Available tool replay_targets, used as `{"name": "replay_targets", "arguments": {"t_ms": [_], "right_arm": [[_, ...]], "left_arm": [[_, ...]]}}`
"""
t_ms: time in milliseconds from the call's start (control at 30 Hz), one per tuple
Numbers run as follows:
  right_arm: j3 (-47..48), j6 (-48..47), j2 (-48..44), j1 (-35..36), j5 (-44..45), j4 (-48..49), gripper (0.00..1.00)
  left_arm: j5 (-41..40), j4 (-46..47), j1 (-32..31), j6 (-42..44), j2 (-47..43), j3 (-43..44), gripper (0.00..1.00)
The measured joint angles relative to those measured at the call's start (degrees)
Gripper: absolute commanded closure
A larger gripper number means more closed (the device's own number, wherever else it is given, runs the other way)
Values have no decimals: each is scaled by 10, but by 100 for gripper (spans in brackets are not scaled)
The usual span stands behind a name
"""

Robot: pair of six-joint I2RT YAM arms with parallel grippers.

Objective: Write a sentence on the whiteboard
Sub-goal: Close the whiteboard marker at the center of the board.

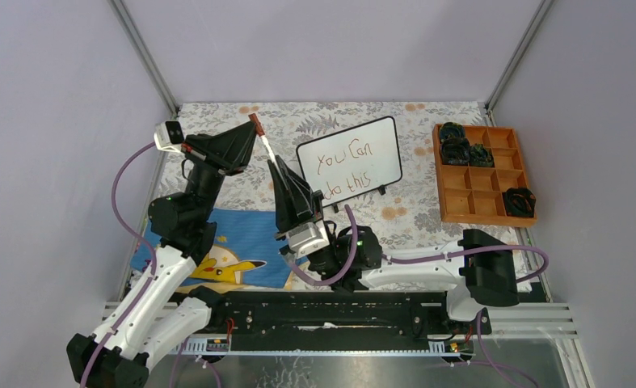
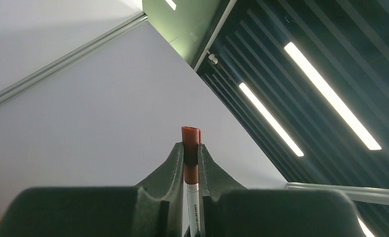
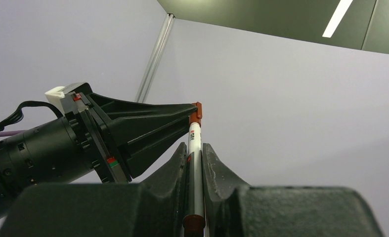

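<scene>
Top external: left hand (image 1: 252, 129) pinches slim marker (image 1: 267, 150) (red-brown cap (image 1: 256, 120)).

Operator: Whiteboard (image 1: 351, 162) finish?
Technician: Smooth, glossy white face; black plastic-looking frame.
Operator: Tray (image 1: 453, 202) at 3 o'clock?
Technician: Matt orange wood. Desk (image 1: 411, 214) covering: matt printed cloth. Left pincer (image 2: 190, 146): matt black plastic. Marker (image 2: 191, 173) barrel: smooth white plastic.

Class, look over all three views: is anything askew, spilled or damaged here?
The whiteboard sits askew, its frame slanted against the edges of the table, so the sentence runs uphill in the top view. Nothing looks spilled or broken; the left gripper and right gripper both hold the marker in the air.
</scene>
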Motion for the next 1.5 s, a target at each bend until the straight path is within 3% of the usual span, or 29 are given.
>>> {"name": "replay_targets", "arguments": {"t_ms": [600, 1100, 1367, 1500], "right_arm": [[21, -1, 15, 3, 13, 2, 100], [19, 8, 12, 4, 13, 2, 100], [19, 12, 11, 4, 12, -1, 100], [19, 14, 11, 4, 12, -2, 100]], "left_arm": [[-28, -10, -12, 22, -10, 0, 100], [-30, -24, -15, 36, -20, 0, 76], [5, -33, -27, 46, -24, 0, 66], [11, -33, -27, 50, -26, 0, 54]]}}
